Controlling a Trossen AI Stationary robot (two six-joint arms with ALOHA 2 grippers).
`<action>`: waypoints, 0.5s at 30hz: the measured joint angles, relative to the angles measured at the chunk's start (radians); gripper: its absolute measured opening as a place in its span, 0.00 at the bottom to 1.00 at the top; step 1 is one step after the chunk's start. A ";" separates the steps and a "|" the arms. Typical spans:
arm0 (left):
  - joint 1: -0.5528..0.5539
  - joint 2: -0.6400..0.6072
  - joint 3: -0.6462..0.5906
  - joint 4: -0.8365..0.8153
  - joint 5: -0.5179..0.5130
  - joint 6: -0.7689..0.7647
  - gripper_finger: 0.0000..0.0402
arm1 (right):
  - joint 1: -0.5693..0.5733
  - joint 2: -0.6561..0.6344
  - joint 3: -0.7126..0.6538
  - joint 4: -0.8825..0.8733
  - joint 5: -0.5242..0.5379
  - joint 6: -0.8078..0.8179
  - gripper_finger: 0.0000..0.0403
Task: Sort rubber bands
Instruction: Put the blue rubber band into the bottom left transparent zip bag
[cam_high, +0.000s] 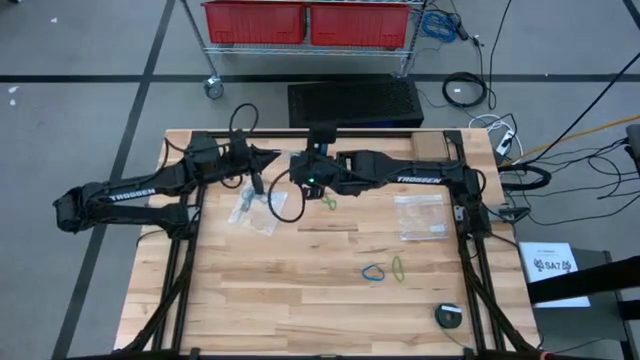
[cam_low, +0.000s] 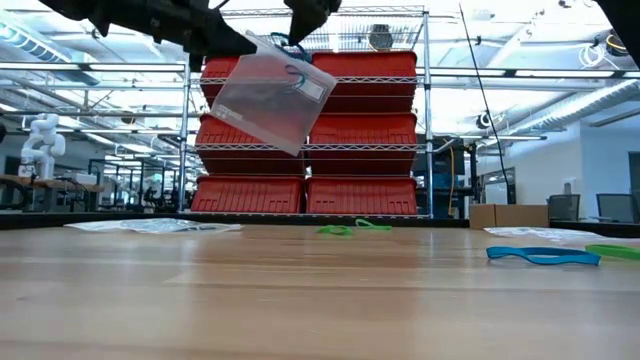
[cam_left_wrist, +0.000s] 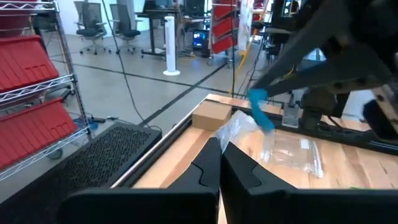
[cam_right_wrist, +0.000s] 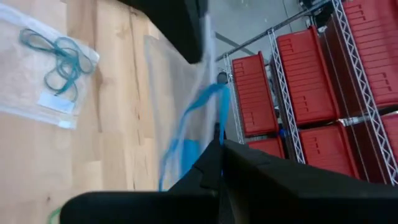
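High view shows both arms reaching toward the far middle of the wooden bench (cam_high: 300, 290), their tips close together. The left tool (cam_high: 262, 160) is closed on the edge of a clear plastic bag (cam_low: 270, 100), which the low view shows hanging tilted in the air well above the bench top, in front of red bins (cam_low: 360, 130) on a wire rack. The right tool (cam_high: 298, 172) is closed on a blue rubber band (cam_right_wrist: 199, 118); in the right wrist view that band trails from the fingertips right at the lifted bag, and in the left wrist view the same band (cam_left_wrist: 260, 107) shows as a blue strip at the bag's upper edge. Whether the band is already inside the bag cannot be told. On the bench beneath the left arm lies a second clear bag (cam_high: 255, 212); the right wrist view shows teal rubber bands (cam_right_wrist: 56, 56) inside a bag lying flat. A third clear bag (cam_high: 420, 216) lies under the right arm. Loose on the wood are a green rubber band (cam_high: 328, 203) just beside the right tool, and nearer the front edge a blue band (cam_high: 374, 272) beside a yellow-green band (cam_high: 398, 268). A small dark round object (cam_high: 449, 315) sits near the front right corner.
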 joint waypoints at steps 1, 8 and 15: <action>0.000 0.000 0.000 0.000 0.000 0.000 0.00 | 0.001 0.000 0.000 0.000 -0.002 0.006 0.00; 0.000 0.000 0.000 0.000 -0.002 -0.025 0.00 | -0.006 0.002 -0.024 0.003 0.002 0.017 0.00; 0.000 0.009 0.000 -0.001 -0.003 -0.028 0.00 | -0.006 0.002 -0.024 0.074 0.160 -0.052 0.00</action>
